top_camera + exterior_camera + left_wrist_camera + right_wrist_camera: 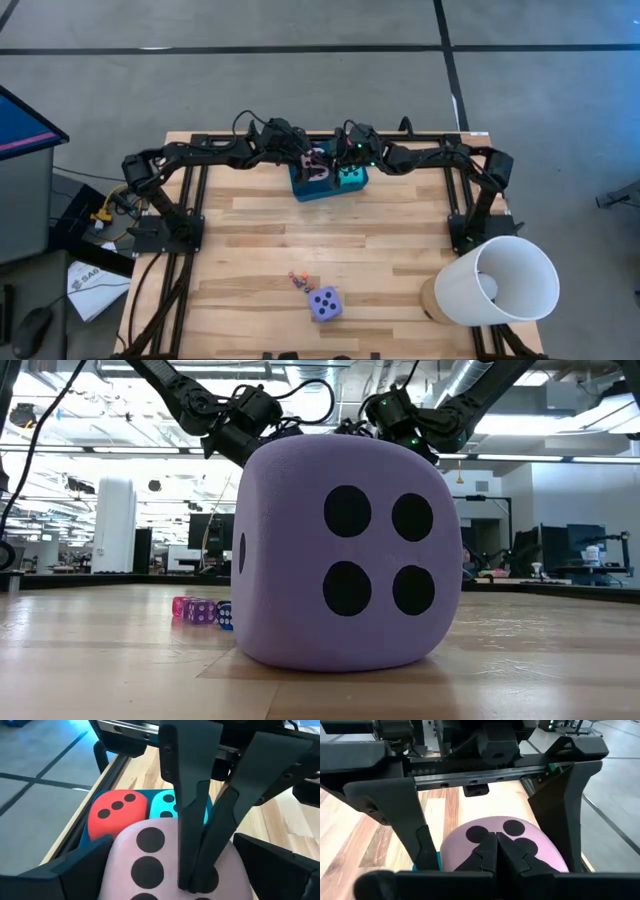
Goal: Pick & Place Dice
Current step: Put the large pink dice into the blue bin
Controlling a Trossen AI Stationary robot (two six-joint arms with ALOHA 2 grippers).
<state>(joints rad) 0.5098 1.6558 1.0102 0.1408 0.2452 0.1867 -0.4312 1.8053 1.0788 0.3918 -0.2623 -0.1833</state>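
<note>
Wooden tabletop [300, 240], teal tray [305, 190] at frame top-centre.
Left gripper [318, 165] spread wide astride pink die [150, 865]; right gripper [496, 851] pinched closed atop it; purple die [324, 303] lower centre.

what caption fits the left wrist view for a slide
Open left tool straddling the pink die, the shut right tool pressing on top; red die and turquoise die behind.

Bright even overhead light, glaring ceiling lamps behind the purple die [345, 555], soft shadows, blurred wrist-view foregrounds
</note>
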